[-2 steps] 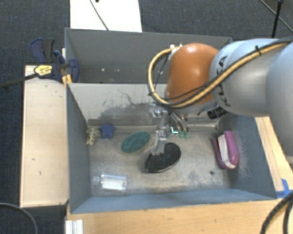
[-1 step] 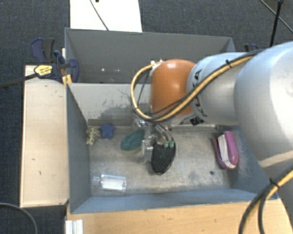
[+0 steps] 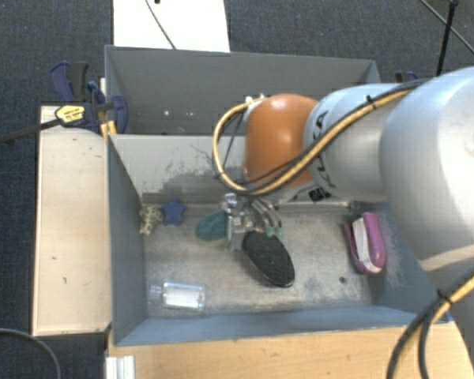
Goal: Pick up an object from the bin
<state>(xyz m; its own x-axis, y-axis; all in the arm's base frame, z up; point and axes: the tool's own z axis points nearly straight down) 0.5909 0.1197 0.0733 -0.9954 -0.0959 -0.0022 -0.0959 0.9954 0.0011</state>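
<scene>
1. Orange cover (image 3: 275, 144) on my wrist sits over my gripper (image 3: 249, 226), which hangs low above the middle of the bin's floor. From this angle I cannot tell whether it is released or clenched, and I see nothing held in it.
2. Nearest is a black oval thing (image 3: 270, 262), flat and dark like a brush head or a shoe sole. It lies at 5 o'clock from the gripper, with its upper end just beneath it. I cannot tell whether I touch it.
3. At 9 o'clock, just beside the gripper, lies a teal lump (image 3: 211, 227).
4. Further out at 10 o'clock is a small blue piece (image 3: 173, 210). Beside that, close to the left wall, is a little pale speckled thing (image 3: 148, 220).
5. At 3 o'clock, well apart, a purple and white thing (image 3: 366, 243) lies along the right side. At 7 o'clock, near the front wall, there is a clear plastic piece (image 3: 178, 295).
6. All of this rests on the floor of the grey metal bin (image 3: 221, 85).
7. I judge that I am at the reaching-down step, with the pick not yet made. The black oval looks the likeliest target, and the teal lump comes second.
8. The next move calls for a grip across the oval's narrow width, not its length. After that comes a firm close and a straight lift clear of the walls.
</scene>
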